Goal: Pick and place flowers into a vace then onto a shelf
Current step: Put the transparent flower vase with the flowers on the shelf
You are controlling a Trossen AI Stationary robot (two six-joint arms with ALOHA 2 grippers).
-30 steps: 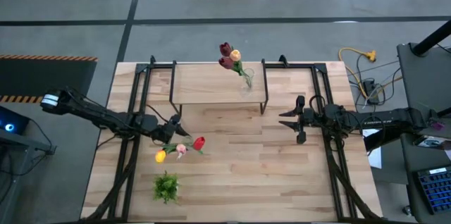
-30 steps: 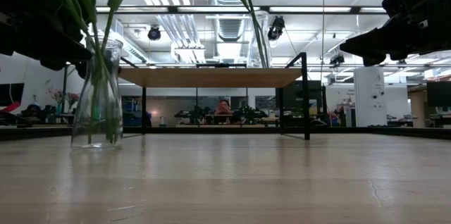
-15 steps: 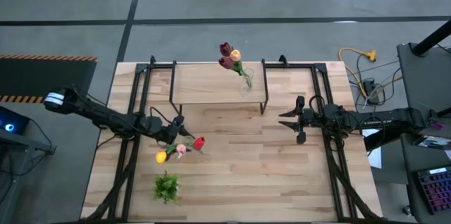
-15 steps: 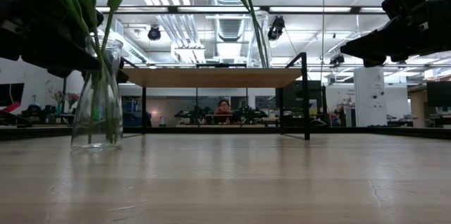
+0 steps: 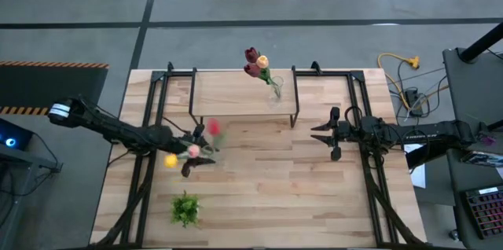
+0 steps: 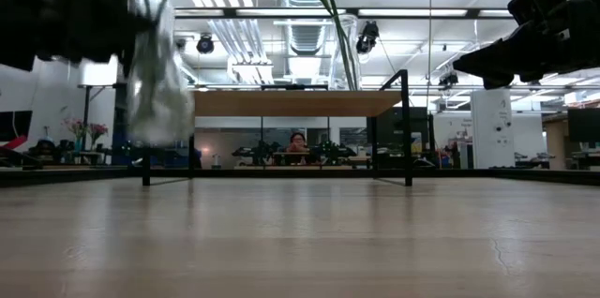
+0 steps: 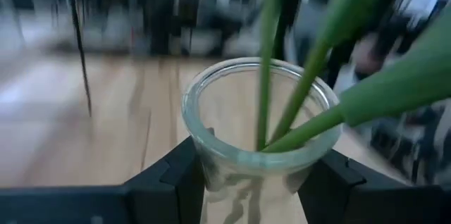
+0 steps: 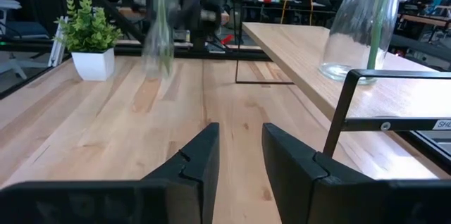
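My left gripper (image 5: 193, 152) is shut on a clear glass vase (image 6: 159, 82) that holds three tulips (image 5: 193, 149) with yellow, pink and red heads. The vase hangs blurred above the tabletop in the low view. A second glass vase (image 5: 274, 90) with maroon and orange tulips (image 5: 255, 61) stands by its base on the shelf (image 5: 236, 93) at the table's far side. My right gripper (image 5: 317, 134) hovers open over the table's right half, touching nothing. My left gripper pinches the vase's neck (image 7: 211, 160), just under the rim, between its two fingers (image 7: 176, 178). The fingers come level from the table's left. The vase is lifted clear of the table, and the green stems (image 7: 266, 62) rise out of its mouth.
A small potted leafy tuft (image 5: 185, 209) stands near the table's near-left corner. The shelf's black legs (image 5: 297, 116) stand on the table's far half. Black frame rails (image 5: 369, 171) run along both sides. Bare wood lies between the two grippers.
My left gripper moved in on the vase that stood on the table, then raised it. The vase is now lifted clear and blurred with motion. Seen from above, the flower heads have swung toward the table's far edge. My right arm has kept still.
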